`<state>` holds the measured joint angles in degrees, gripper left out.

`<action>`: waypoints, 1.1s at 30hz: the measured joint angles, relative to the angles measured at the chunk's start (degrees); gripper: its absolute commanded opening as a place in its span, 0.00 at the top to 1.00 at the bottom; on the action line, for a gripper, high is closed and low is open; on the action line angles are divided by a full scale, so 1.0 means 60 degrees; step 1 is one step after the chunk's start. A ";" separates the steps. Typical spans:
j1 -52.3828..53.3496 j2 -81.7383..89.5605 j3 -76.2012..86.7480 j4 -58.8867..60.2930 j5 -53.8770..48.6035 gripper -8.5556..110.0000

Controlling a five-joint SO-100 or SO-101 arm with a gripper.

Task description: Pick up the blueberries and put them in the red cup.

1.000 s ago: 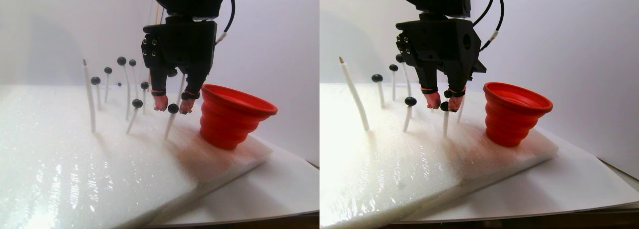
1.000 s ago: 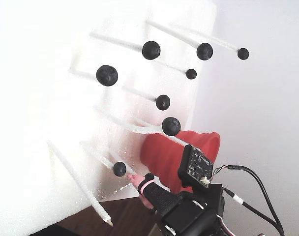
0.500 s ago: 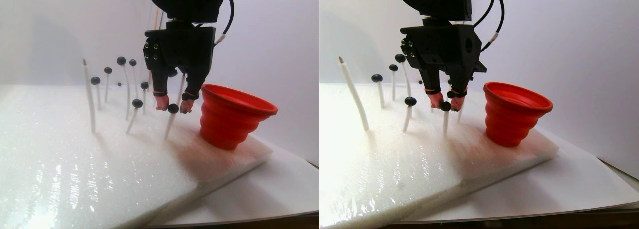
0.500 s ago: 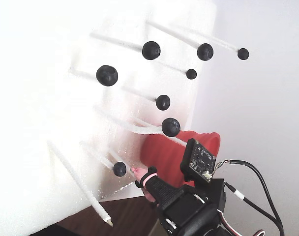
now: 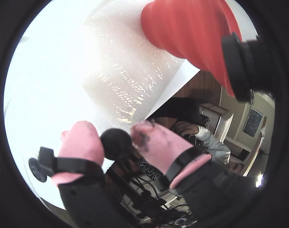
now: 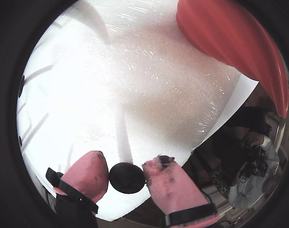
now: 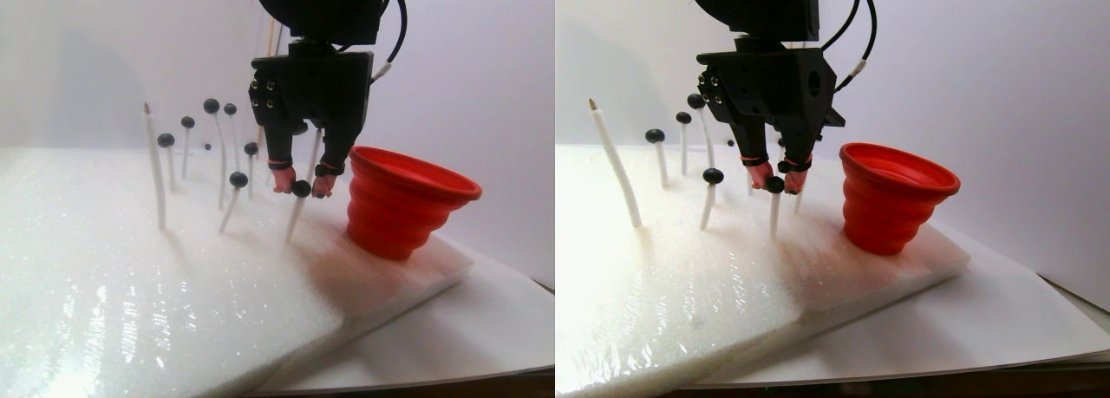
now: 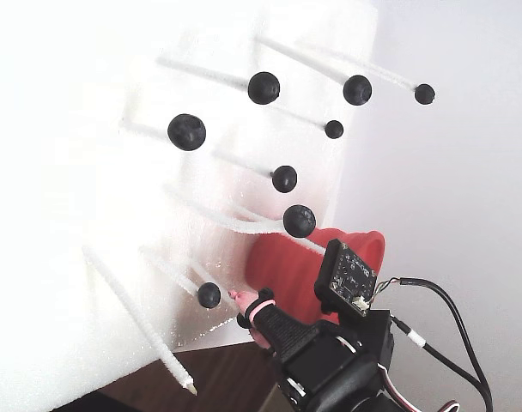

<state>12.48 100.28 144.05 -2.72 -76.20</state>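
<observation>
Gripper (image 6: pixel 127 176) brackets one blueberry (image 6: pixel 127 177) atop its white stick (image 7: pixel 296 214), just beside the red cup (image 7: pixel 401 204); pink fingertips (image 6: pixel 90 173) look touching or nearly so, not clamped hard. Remaining blueberries (image 8: pixel 264 87) sit on sticks farther from the cup. Best approach: squeeze evenly, lift straight off the stick, avoid bending it. Against the earlier frame, the fingertips have narrowed around the berry.

Indoor hobby setup, white foam slab (image 7: pixel 173 268) on a table, framed picture (image 5: pixel 254 121) on wall
</observation>
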 measured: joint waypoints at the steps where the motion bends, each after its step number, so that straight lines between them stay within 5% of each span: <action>1: -0.0029 0.0000 0.0029 -0.0015 -0.0029 0.81; 33: -0.0132 0.0205 0.0352 0.0088 0.0308 0.84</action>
<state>11.69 101.51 146.16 -2.20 -74.36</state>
